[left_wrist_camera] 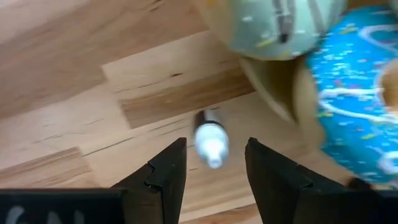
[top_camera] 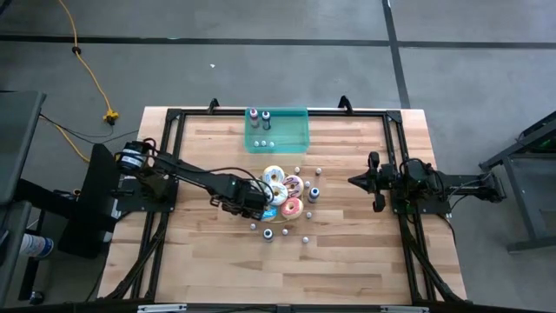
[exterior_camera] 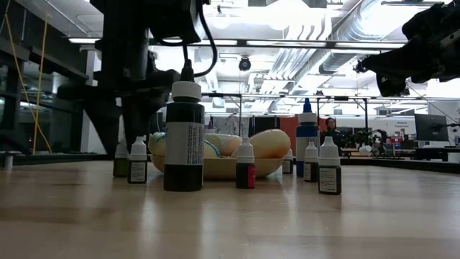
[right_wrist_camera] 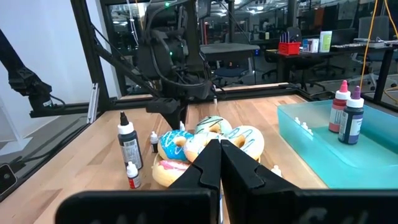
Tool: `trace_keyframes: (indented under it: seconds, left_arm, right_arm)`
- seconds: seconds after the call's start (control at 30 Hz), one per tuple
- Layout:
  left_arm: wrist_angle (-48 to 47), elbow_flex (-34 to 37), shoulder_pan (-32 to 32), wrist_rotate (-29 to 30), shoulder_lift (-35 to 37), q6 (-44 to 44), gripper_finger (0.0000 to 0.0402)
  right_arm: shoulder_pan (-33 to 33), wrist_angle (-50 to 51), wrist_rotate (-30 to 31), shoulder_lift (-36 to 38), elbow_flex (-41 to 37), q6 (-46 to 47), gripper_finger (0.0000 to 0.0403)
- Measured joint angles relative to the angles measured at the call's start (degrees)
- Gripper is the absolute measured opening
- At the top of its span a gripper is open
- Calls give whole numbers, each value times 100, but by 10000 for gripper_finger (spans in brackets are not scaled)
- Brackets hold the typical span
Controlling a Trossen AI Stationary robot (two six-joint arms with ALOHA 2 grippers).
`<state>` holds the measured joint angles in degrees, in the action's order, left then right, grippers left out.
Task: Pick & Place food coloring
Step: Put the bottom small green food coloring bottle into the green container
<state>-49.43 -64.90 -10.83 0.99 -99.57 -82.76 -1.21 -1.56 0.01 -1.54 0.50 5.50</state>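
The left gripper (left_wrist_camera: 214,165), jaws narrowly parted, straddles a small white-capped bottle (left_wrist_camera: 210,138); it should centre, then close gently.

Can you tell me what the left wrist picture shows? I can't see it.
The left gripper hangs open over a tiny white-capped bottle standing on the wooden table. Beside it are a blue frosted donut and a pale green one.

Grey concrete floor (top_camera: 261,61) lying around the wooden table (top_camera: 347,261); yellow cable (top_camera: 87,69) trailing beyond its far left corner; ceiling ducts (exterior_camera: 316,43) running overhead.
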Motion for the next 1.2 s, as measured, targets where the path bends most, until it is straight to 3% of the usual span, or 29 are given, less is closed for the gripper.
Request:
trace_keyframes:
  seconds: [0.43, 0.87, 1.2]
  left_arm:
    - [-3, 0, 0, 95, -21, 0, 152]
    - [0, 0, 0, 105, -8, 0, 37]
    - [-31, 7, 48, -225, 251, 4, 31]
  right_arm:
    - [-2, 2, 0, 0, 0, 0, 0]
    - [-2, 2, 0, 0, 0, 0, 0]
    - [-2, 2, 0, 0, 0, 0, 0]
